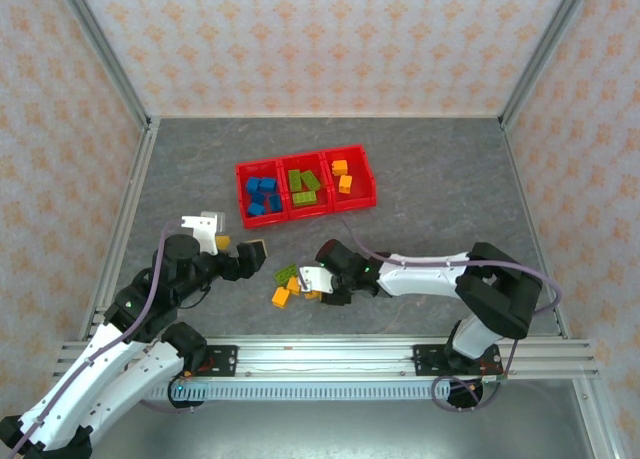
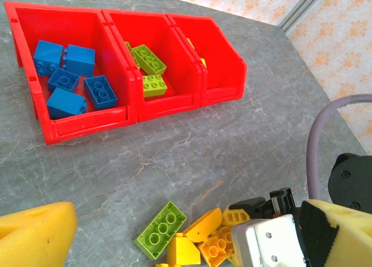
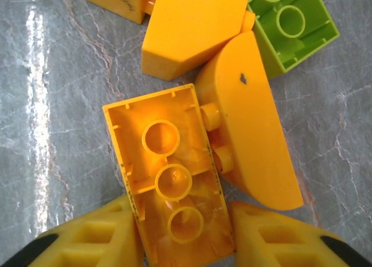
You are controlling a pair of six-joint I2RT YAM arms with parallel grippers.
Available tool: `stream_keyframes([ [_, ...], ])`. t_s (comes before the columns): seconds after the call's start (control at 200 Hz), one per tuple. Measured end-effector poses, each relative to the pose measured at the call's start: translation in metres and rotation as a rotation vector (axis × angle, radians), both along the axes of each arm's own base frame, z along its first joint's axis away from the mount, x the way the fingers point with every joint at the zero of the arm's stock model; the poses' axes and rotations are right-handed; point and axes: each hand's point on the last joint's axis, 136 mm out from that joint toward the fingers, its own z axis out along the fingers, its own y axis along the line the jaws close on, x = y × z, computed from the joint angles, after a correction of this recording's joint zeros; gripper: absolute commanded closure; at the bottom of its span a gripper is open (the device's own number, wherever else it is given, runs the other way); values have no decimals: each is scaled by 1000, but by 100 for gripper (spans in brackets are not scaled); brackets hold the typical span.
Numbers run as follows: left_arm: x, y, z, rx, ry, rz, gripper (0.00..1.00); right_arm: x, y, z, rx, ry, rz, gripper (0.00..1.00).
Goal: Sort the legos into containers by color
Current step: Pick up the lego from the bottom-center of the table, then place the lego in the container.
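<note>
The red three-bin tray (image 1: pixel 237 186) holds blue bricks (image 1: pixel 262 196) on the left, lime green bricks (image 1: pixel 304 186) in the middle and orange ones (image 1: pixel 343 175) on the right. A loose pile lies on the table in front of it: a lime green brick (image 2: pixel 160 229), a curved orange piece (image 3: pixel 250 127), a sloped orange piece (image 3: pixel 192 28) and an upside-down orange brick (image 3: pixel 165 174). My right gripper (image 1: pixel 312 282) is down at this pile. Its yellow fingers (image 3: pixel 87 241) press both long sides of the upside-down orange brick. My left gripper (image 1: pixel 237 249) hangs open left of the pile, holding nothing.
Patterned walls and metal rails enclose the grey table (image 1: pixel 430 179). The right arm (image 1: pixel 430 269) stretches low across the front of the table toward the pile. Bare table surface lies between the pile and the tray (image 2: pixel 174 156).
</note>
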Motion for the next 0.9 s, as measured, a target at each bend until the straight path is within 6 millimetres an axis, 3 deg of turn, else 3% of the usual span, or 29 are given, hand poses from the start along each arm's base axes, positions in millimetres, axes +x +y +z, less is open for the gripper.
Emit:
stream_keyframes([
  [0.185,0,0,0,0,0,0,1,-3,0,2,-8,-26,-15,81],
  [0.35,0,0,0,0,0,0,1,-14,-22,15,-21,-15,-38,87],
  [0.455,0,0,0,0,0,0,1,-14,-26,46,48,-48,-64,90],
  [0.676,1,-2,1,-6,-8,-5,1,-10,-30,133,305,-146,-152,100],
  [0.801,0,-5,2,-18,-16,-23,1,0,-29,162,382,-170,-236,100],
  [0.901,-1,-8,3,-32,-23,-42,1,20,-25,182,414,-185,-324,100],
])
